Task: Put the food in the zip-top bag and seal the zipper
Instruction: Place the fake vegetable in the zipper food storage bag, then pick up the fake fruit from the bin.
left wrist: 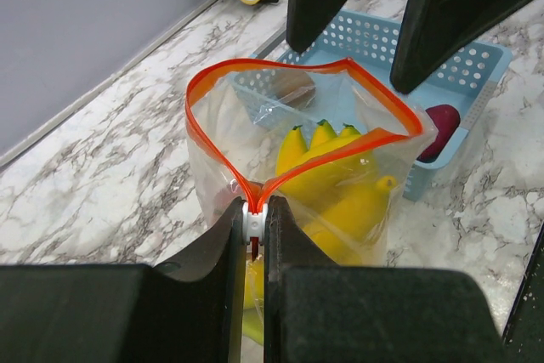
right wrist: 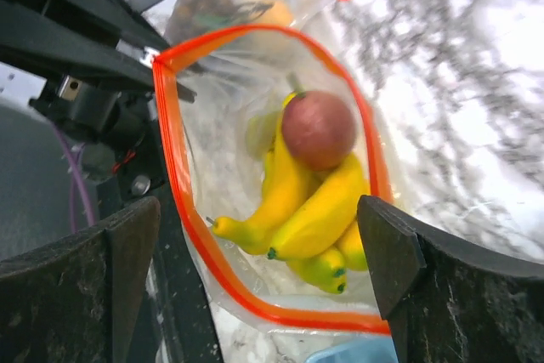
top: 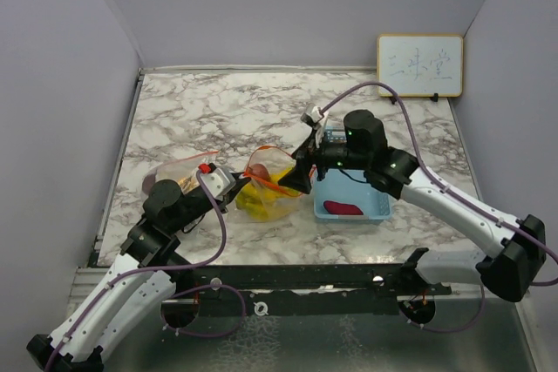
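On the marble table (top: 218,111), near its centre, the zip-top bag (left wrist: 217,167) stands upright with its orange zipper (left wrist: 255,64) spread wide. My left gripper (left wrist: 253,231) is clenched on the zipper's near end, at the white slider (left wrist: 253,223). My right gripper (right wrist: 259,240) hangs directly above the bag mouth, its 2 fingers (right wrist: 110,269) spread wide with nothing between them. Inside the bag lie yellow bananas (right wrist: 297,210), with 1 reddish-brown round piece (right wrist: 318,129) resting on top of them. Just beside the bag, on my right, the light-blue basket (top: 377,206) holds 1 magenta piece (top: 342,208).
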`<control>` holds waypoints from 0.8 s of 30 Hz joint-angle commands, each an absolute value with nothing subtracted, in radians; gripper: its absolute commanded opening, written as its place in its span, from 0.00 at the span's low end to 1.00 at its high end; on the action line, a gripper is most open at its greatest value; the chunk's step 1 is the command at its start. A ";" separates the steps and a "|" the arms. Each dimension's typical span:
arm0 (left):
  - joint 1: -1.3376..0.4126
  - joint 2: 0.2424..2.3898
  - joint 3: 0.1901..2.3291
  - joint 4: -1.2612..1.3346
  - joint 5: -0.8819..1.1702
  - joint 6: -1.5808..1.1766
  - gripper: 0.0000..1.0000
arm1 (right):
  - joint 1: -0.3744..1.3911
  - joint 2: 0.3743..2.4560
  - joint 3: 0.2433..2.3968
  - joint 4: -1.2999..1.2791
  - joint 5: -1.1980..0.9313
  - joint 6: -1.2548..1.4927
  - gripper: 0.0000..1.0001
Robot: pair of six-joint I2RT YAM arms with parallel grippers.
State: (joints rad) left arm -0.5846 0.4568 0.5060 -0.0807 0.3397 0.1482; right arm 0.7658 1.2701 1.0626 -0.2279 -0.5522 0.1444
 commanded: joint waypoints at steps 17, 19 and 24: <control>-0.585 0.429 0.496 -0.040 0.362 0.138 0.00 | 0.512 1.379 1.010 -0.336 0.349 0.405 0.95; -0.584 0.430 0.493 -0.039 0.363 0.139 0.00 | 0.499 1.423 0.999 -0.290 0.350 0.400 0.94; -0.585 0.435 0.494 -0.038 0.362 0.143 0.00 | 0.488 1.582 1.030 -0.256 0.291 0.403 0.94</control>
